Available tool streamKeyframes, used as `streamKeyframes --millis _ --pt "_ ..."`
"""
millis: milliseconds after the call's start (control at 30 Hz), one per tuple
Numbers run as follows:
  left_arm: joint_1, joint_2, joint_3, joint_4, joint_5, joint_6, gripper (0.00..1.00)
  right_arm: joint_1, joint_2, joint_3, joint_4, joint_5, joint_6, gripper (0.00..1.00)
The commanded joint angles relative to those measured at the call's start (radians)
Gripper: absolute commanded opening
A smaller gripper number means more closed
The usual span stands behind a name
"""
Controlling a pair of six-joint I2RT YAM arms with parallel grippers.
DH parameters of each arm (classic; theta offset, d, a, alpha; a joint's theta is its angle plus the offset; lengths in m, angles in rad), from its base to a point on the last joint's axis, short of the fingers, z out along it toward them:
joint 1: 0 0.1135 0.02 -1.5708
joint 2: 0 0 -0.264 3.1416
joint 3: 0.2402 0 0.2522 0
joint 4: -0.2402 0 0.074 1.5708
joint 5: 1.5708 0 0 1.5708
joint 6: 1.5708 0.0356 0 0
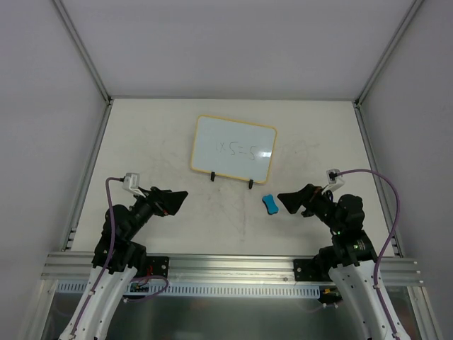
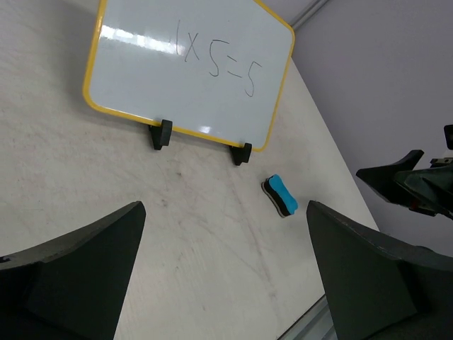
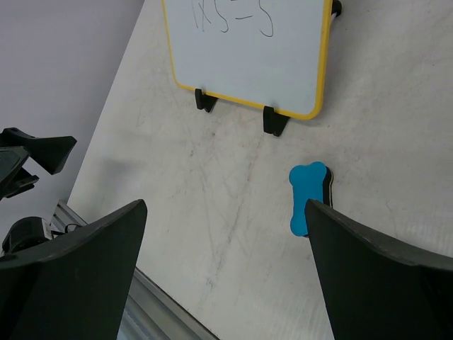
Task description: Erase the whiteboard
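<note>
Nothing wiped yet — the whiteboard (image 1: 212, 159) shows its handwriting (image 1: 239, 149) whole, the blue eraser (image 1: 270, 205) lies ungrasped on the bench (image 1: 141, 142), and the left claw (image 1: 177, 203) and right claw (image 1: 287, 203) gape wide, empty.

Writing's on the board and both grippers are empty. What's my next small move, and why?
Probably lower the open right gripper onto the blue eraser. The eraser lies just ahead of it, and the whiteboard shows handwriting to wipe. The left gripper sits farther from the eraser.

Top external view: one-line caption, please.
Whiteboard unerased, writing visible; blue eraser lies on the table by the open right tool; left tool open, empty.
</note>
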Motion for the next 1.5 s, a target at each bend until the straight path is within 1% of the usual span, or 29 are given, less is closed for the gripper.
streamKeyframes --millis 0,100,233,367,467,500,567,633,733,833,933,1067,1133,1167,1233,1267,1300,1333,1367,1433,1467 --pt "0.000 0.017 0.028 0.013 0.014 0.016 0.99 -0.002 -0.012 0.024 -0.020 0.022 -0.036 0.99" --pt "0.000 0.018 0.036 0.012 0.017 0.022 0.99 -0.002 -0.006 0.026 -0.020 0.036 -0.035 0.99" --pt "0.000 0.008 0.039 0.012 0.009 0.027 0.99 -0.002 -0.001 0.023 -0.018 0.067 0.010 0.99" --pt "0.002 -0.003 0.034 0.013 -0.003 0.024 0.99 -0.002 -0.030 0.013 -0.015 0.111 -0.030 0.99" --pt "0.000 0.000 0.037 0.013 0.015 0.030 0.99 -0.002 -0.059 0.018 -0.016 0.036 -0.120 0.99" --pt "0.002 0.005 0.043 0.015 0.026 0.036 0.99 -0.002 -0.061 0.019 -0.016 0.004 -0.125 0.99" --pt "0.000 0.006 0.056 0.022 0.069 0.053 0.99 0.000 -0.067 0.016 -0.016 -0.012 -0.127 0.99" --pt "0.000 0.005 0.051 0.035 0.057 0.053 0.99 -0.002 -0.062 0.015 -0.018 -0.022 -0.128 0.99" --pt "0.002 0.034 0.057 0.033 0.031 0.059 0.99 -0.002 -0.007 0.032 -0.021 -0.012 -0.153 0.99" --pt "0.000 0.095 0.077 0.035 0.018 0.048 0.99 -0.002 0.126 0.062 -0.026 -0.016 -0.215 0.99" --pt "0.000 0.169 0.103 0.041 0.015 0.045 0.99 -0.002 0.190 0.082 0.022 -0.010 -0.249 0.99" --pt "-0.012 0.274 0.166 0.056 0.003 0.062 0.99 -0.002 0.174 0.061 0.115 0.011 -0.253 0.99" --pt "-0.033 0.330 0.189 0.056 -0.027 0.079 0.99 -0.002 0.201 0.073 0.138 0.022 -0.257 0.99" --pt "-0.041 0.342 0.198 0.056 -0.043 0.080 0.99 -0.002 0.268 0.090 0.137 0.019 -0.263 0.99" --pt "-0.058 0.380 0.226 0.058 -0.058 0.071 0.99 -0.002 0.341 0.134 0.148 0.007 -0.291 0.99" --pt "-0.067 0.394 0.246 0.061 -0.066 0.068 0.99 -0.002 0.399 0.139 0.169 -0.004 -0.291 0.99" --pt "-0.081 0.423 0.258 0.064 -0.080 0.066 0.99 -0.002 0.418 0.139 0.239 -0.036 -0.283 0.99" --pt "-0.122 0.440 0.272 0.062 -0.096 0.069 0.99 -0.003 0.430 0.127 0.293 -0.062 -0.274 0.99" --pt "-0.153 0.457 0.298 0.062 -0.168 0.077 0.99 -0.003 0.439 0.110 0.415 -0.080 -0.259 0.99" --pt "-0.228 0.529 0.329 0.053 -0.257 0.100 0.99 -0.009 0.467 0.085 0.497 -0.085 -0.213 0.99" --pt "-0.294 0.555 0.361 0.050 -0.308 0.106 0.99 -0.011 0.485 0.091 0.517 -0.085 -0.213 0.99"
